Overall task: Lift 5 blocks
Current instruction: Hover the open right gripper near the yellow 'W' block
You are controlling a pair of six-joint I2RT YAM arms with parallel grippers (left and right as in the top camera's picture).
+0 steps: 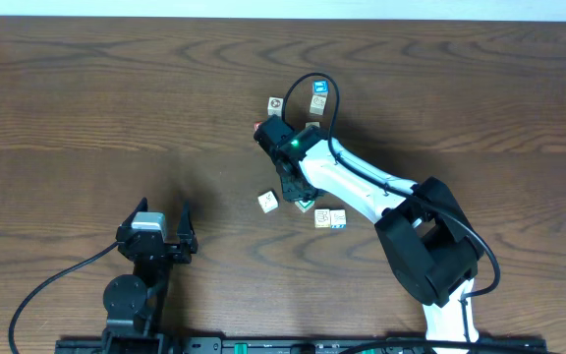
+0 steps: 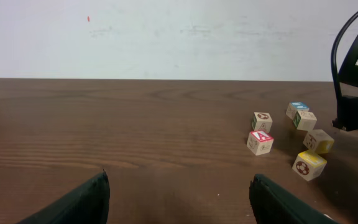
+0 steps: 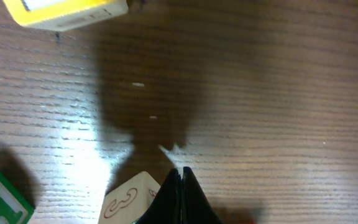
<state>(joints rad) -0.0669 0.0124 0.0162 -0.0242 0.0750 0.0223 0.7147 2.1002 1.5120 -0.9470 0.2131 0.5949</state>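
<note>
The right gripper (image 3: 180, 173) has its fingers pressed together with nothing between them, tips down close to the brown wooden desk (image 1: 86, 98) amid a loose scatter of blocks (image 1: 268, 202), all of which lie on the desk. In its wrist view a cream block (image 3: 129, 200) with a brown curled mark lies just beside the closed tips (whether they touch it I cannot tell). A green-lettered block (image 3: 0, 200) sits at the lower left edge, and a yellow block (image 3: 67, 11) lies apart at the top. From overhead, a blue-marked white block (image 1: 338, 218) lies against a neighbour beside the white right arm (image 1: 362, 192). Farther off are a blue-topped cube (image 1: 319, 87) and a red-lettered cube (image 2: 260, 142). The left gripper (image 2: 179, 180) holds its fingers spread wide and empty, high over the desk, well apart from the blocks.
</note>
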